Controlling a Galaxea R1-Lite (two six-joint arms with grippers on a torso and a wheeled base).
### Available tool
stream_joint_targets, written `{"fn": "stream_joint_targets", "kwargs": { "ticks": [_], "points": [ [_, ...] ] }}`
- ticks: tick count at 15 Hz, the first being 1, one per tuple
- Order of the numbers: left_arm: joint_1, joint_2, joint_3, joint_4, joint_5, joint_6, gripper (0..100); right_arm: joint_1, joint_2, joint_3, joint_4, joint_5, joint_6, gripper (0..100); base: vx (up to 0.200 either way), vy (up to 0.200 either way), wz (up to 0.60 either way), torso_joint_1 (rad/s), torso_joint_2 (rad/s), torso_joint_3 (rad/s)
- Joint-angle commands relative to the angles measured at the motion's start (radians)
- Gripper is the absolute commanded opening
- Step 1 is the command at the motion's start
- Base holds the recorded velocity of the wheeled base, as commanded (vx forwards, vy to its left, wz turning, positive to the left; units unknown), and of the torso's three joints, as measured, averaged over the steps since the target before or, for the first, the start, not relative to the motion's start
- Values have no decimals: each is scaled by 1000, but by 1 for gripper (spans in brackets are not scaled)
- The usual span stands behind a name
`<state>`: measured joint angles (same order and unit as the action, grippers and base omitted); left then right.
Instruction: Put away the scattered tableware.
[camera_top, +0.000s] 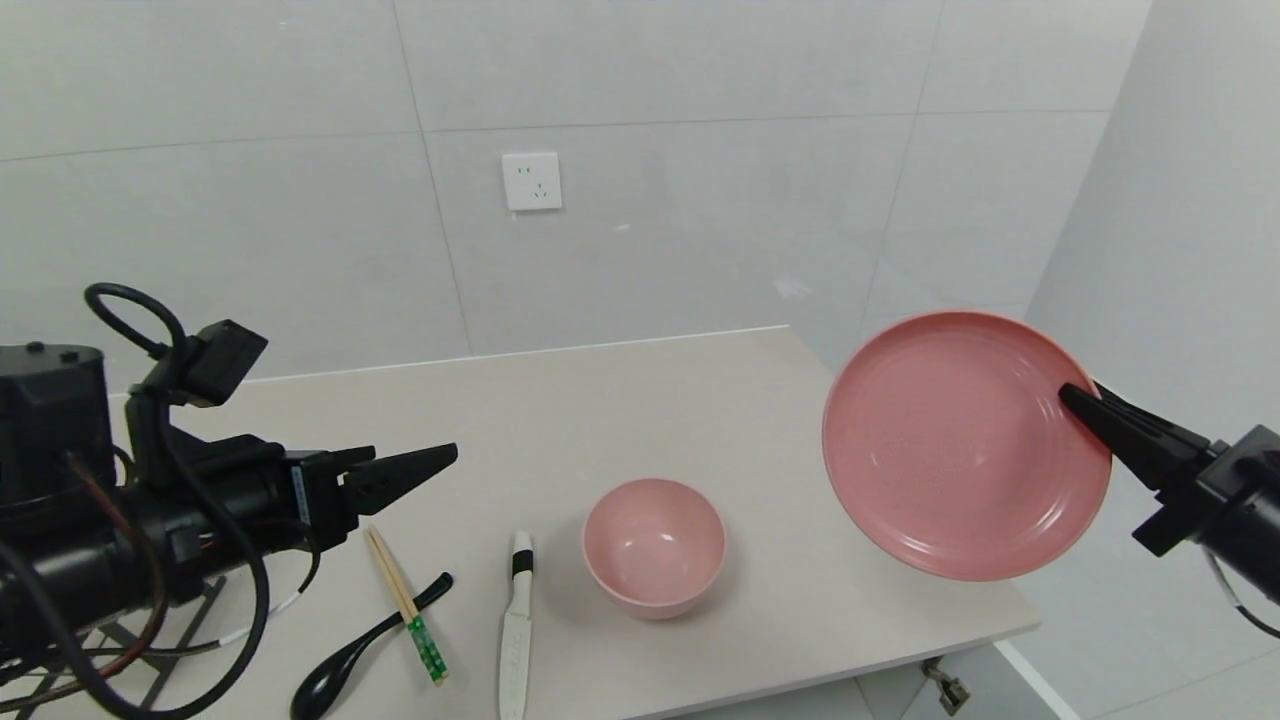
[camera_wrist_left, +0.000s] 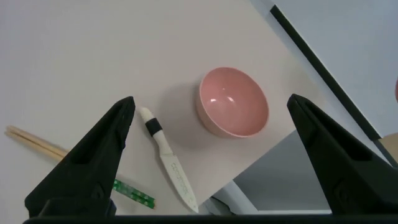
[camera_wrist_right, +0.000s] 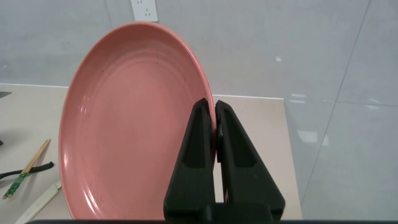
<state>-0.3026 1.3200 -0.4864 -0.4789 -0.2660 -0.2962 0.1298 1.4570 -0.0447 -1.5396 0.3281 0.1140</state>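
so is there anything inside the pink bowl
Nothing shows inside the pink bowl: its inside is bare, with only small glints of light. In the head view the near rim hides a strip of the inner wall, so that strip cannot be checked there.

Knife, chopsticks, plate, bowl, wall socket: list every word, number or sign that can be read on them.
No text can be read.
On the knife: faint print along the blade, too small to read.
On the chopsticks: green patterned ends, no legible words.
On the plate, bowl and socket: no visible text.
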Motion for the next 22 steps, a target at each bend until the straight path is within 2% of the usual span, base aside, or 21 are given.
{"fn": "stream_joint_targets", "kwargs": {
  "ticks": [1,3,6,8,9,10,15,18,22],
  "points": [
    [-27,97,-14,-3,-13,0,100,1,-4,0,-1,0,1,0,0,0,0,0,0,0],
    [-58,211,-14,-81,-42,0,100,-9,-4,0,-1,2,-1,0,0,0,0,0,0,0],
    [-118,344,-14,-254,-41,-1,100,-33,-3,-3,-1,2,-1,0,0,0,0,0,0,0],
    [-144,406,-24,-336,-19,-1,100,-33,-3,-1,-1,2,-1,0,0,0,0,0,0,0],
    [-147,447,-66,-383,27,-1,100,-33,-3,-1,-1,2,-1,0,0,0,0,0,0,0],
    [-147,470,-103,-411,40,-1,100,-33,-3,-1,-1,3,-1,0,0,0,0,0,0,0],
    [-173,561,-130,-343,44,3,100,-33,0,2,-1,3,-1,0,0,0,0,0,0,0],
    [-188,617,-170,-245,44,3,100,-32,3,2,-1,3,-1,0,0,0,0,0,0,0],
    [-254,719,-187,-228,45,3,100,-29,5,3,-1,3,-1,0,0,0,0,0,0,0]
  ]
}}
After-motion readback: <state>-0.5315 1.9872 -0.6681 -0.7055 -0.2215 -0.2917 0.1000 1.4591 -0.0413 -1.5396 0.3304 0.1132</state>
